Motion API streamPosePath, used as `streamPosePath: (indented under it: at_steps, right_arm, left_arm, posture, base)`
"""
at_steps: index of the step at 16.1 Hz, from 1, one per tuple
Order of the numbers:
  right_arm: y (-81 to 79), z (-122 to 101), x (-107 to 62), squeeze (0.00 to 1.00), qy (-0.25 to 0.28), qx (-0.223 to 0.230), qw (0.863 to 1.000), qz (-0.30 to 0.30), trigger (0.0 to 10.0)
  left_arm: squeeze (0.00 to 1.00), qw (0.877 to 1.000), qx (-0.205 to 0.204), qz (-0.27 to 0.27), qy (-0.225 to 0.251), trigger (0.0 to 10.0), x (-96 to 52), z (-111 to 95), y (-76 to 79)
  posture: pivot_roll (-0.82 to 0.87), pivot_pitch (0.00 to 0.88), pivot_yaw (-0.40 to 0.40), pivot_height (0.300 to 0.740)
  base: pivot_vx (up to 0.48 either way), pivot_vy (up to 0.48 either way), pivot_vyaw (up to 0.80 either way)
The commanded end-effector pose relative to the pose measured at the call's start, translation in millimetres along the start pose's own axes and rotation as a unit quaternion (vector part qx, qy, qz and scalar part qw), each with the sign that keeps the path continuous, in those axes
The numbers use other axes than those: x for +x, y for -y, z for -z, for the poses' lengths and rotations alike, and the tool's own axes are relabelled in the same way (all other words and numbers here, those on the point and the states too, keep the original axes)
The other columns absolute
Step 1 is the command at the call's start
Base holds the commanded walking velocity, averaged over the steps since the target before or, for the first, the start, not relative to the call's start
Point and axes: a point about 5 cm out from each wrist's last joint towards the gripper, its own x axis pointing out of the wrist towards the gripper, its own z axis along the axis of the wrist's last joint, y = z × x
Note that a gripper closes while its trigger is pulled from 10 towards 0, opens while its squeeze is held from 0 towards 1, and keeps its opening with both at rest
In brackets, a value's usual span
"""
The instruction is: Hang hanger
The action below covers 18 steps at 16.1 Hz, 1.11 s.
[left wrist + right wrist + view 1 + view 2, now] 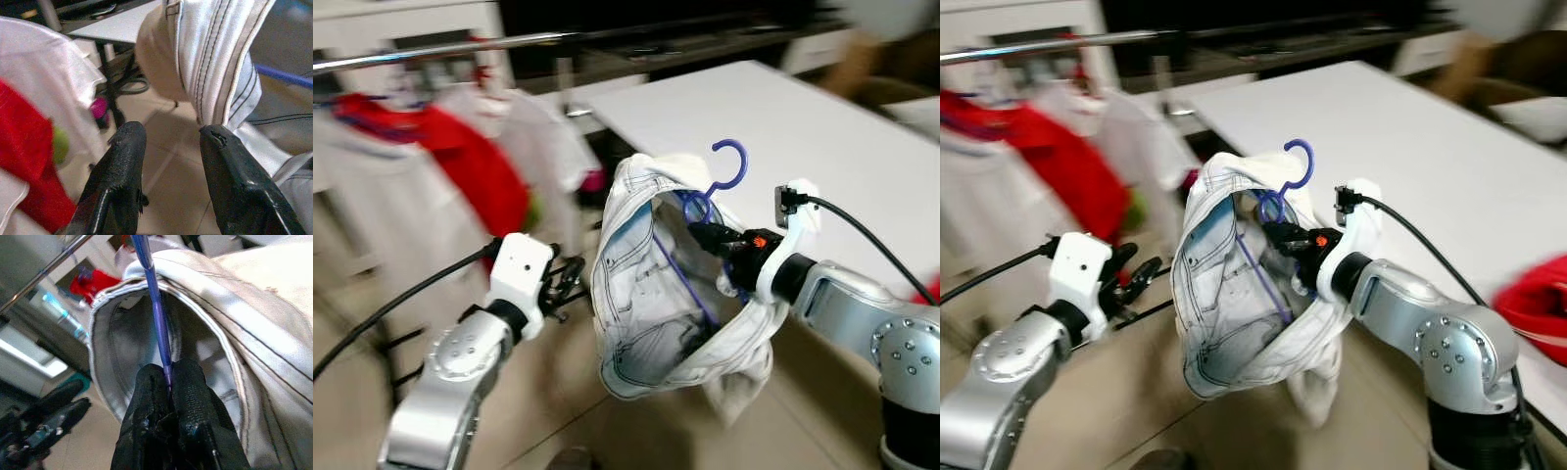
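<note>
A blue plastic hanger (pixel 728 166) carries a pale garment with dark stitching (pixel 646 313), held up in mid air in front of me. My right gripper (pixel 168 374) is shut on the hanger's thin blue bar (pixel 157 308) inside the garment's opening. The hook points upward above the cloth. My left gripper (pixel 168 132) is open, just to the left of the garment's edge (pixel 220 58), with nothing between its fingers. A metal clothes rail (pixel 460 49) runs across the upper left.
Red (pixel 475 162) and white clothes (pixel 533 127) hang from the rail at the left. A white table (pixel 803 127) stretches to the right, with a red cloth (pixel 1538 299) on its near edge. Tan tiled floor lies below.
</note>
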Motion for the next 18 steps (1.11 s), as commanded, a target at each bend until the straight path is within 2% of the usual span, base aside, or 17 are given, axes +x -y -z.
streamPosePath:
  at_steps: [1, 5, 6, 8, 11, 12, 15, 18]
  right_arm:
    - [-2.1, -9.5, 0.9, 0.00, 0.026, -0.021, 0.999, -0.008, 10.0]
    - [8.2, -2.0, 5.5, 0.00, 0.039, -0.038, 0.998, -0.011, 10.0]
    - [10.0, -1.5, 6.8, 0.00, 0.038, -0.040, 0.998, -0.011, 10.0]
    - [18.9, 2.4, 12.1, 0.00, 0.037, -0.062, 0.997, -0.008, 10.0]
    - [24.7, 4.8, 11.5, 0.00, 0.040, -0.062, 0.997, -0.005, 10.0]
    - [30.0, 1.7, 16.2, 0.00, 0.035, -0.083, 0.996, -0.005, 10.0]
    - [35.9, -2.8, 18.7, 0.00, 0.033, -0.116, 0.993, -0.010, 10.0]
    - [38.5, 0.8, 16.7, 0.00, 0.041, -0.106, 0.994, 0.000, 10.0]
  left_arm:
    - [0.00, 1.000, 0.006, -0.010, -0.008, 10.0, 1.6, 1.9, -2.3]
    - [0.00, 0.999, 0.004, -0.042, -0.011, 10.0, 10.2, 7.2, -7.5]
    - [0.00, 0.999, 0.005, -0.034, -0.009, 10.0, 11.8, 6.3, -5.4]
    - [0.00, 1.000, 0.020, 0.006, -0.007, 10.0, 17.0, 6.9, 4.9]
    - [0.00, 0.999, 0.032, -0.024, -0.008, 10.0, 19.8, 8.6, -1.9]
    - [0.00, 0.999, 0.036, -0.030, -0.004, 10.0, 25.0, 5.5, -5.7]
    - [0.00, 0.998, 0.052, -0.020, -0.010, 10.0, 26.4, 6.9, -3.1]
    - [0.00, 0.999, 0.029, -0.039, -0.008, 10.0, 18.0, 11.1, -5.3]
  posture:
    - [0.04, 0.000, -0.048, 0.740]
    - [0.03, 0.000, -0.053, 0.740]
    - [0.02, 0.000, -0.023, 0.740]
    - [0.02, 0.000, -0.026, 0.740]
    - [0.03, 0.000, -0.043, 0.740]
    - [0.03, 0.000, -0.043, 0.740]
    - [0.03, 0.000, -0.041, 0.740]
    - [0.05, 0.000, -0.077, 0.740]
  base:
    - [0.000, 0.000, 0.80]
    - [0.000, 0.000, 0.79]
    - [0.000, 0.000, 0.78]
    - [0.000, 0.000, 0.77]
    - [0.000, 0.000, 0.77]
    - [0.000, 0.000, 0.77]
    - [0.000, 0.000, 0.78]
    - [0.000, 0.000, 0.78]
